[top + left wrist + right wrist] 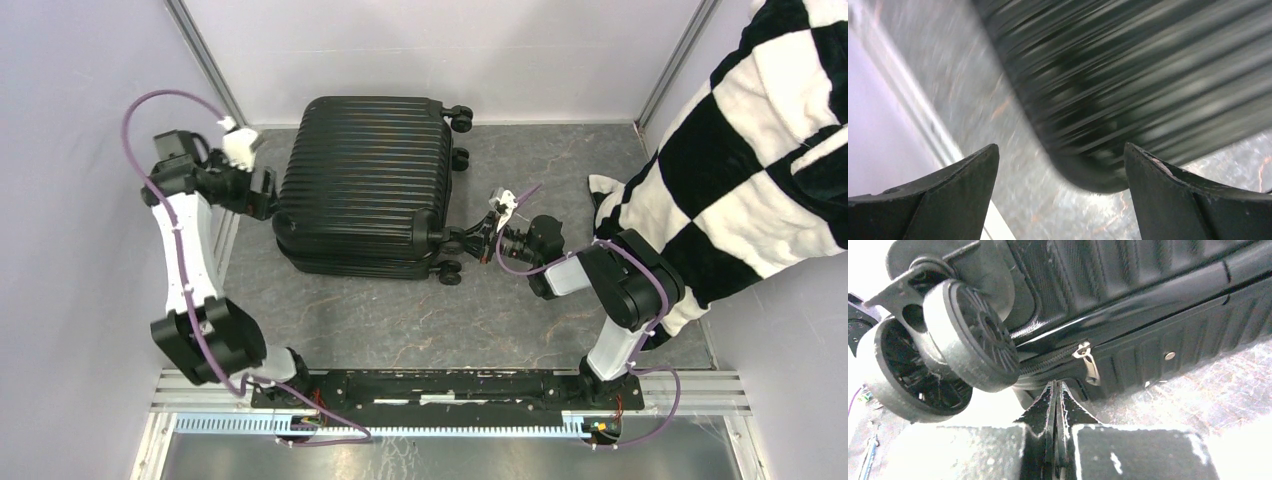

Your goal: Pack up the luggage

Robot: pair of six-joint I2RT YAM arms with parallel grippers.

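The luggage [365,185] lies flat and shut on the bench [560,170], in the upper middle of the overhead frame, with its caster wheels [973,335] pointing to the right.

The right hand [1055,387] sits at that wheeled end with its fingers pressed together. In its wrist view the tips are just below and left of the silver zipper pull [1090,366], and nothing shows between them. I judge this a pinch that closed beside the pull rather than on it. The left hand [262,190] is spread wide at the shell's left edge, and its own view is too blurred to show contact.

The step in hand looks like working the zip round this corner (whether to open or to seal it I cannot tell).

To do it well:
- Part the right fingers and shift up and to the right in the wrist frame, so the hanging tab lies between the pads.
- Close on the tab's flat faces.
- Draw along the line of the zipper track, not away from the shell.
- Keep clear of the wheels.
- Bracing the case with the left hand should stop it sliding.
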